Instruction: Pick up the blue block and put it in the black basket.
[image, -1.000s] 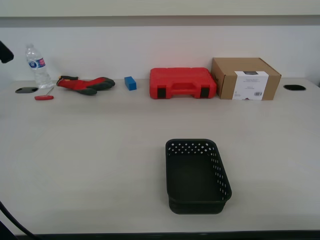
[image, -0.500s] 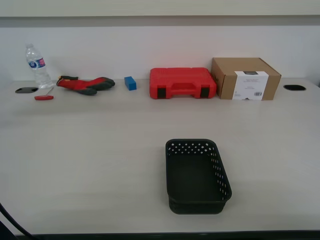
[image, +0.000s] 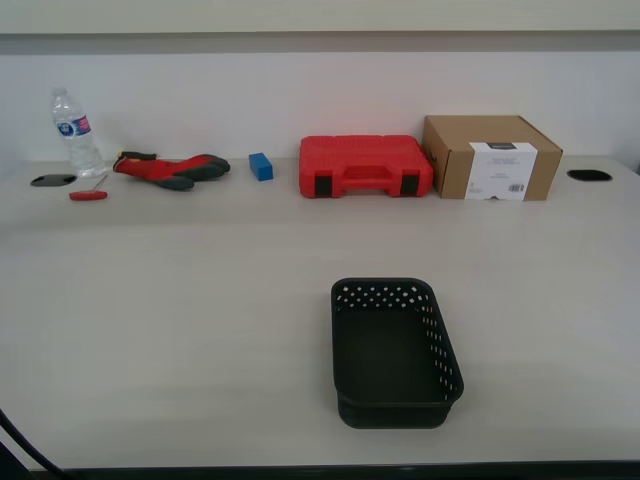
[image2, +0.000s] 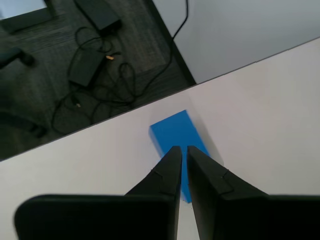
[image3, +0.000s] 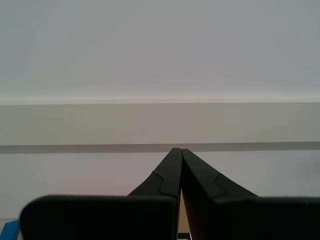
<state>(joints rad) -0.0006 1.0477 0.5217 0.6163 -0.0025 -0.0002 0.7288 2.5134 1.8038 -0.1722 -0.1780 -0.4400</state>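
While my first end effector (image2: 181, 148) hovers nearly closed above the blue block (image2: 176, 134), my second end effector (image3: 177, 150) closed, black basket (image: 444, 352) apart.

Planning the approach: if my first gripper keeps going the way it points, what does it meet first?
Probably the blue block, lying right beyond my first gripper near the table edge; how far off is unclear.

My first gripper (image2: 182, 149) and my second gripper (image3: 178, 150): fingers together.

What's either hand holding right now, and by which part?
Nothing. My first hand is shut above the blue block, not gripping it; my second hand is shut, empty, facing the wall.
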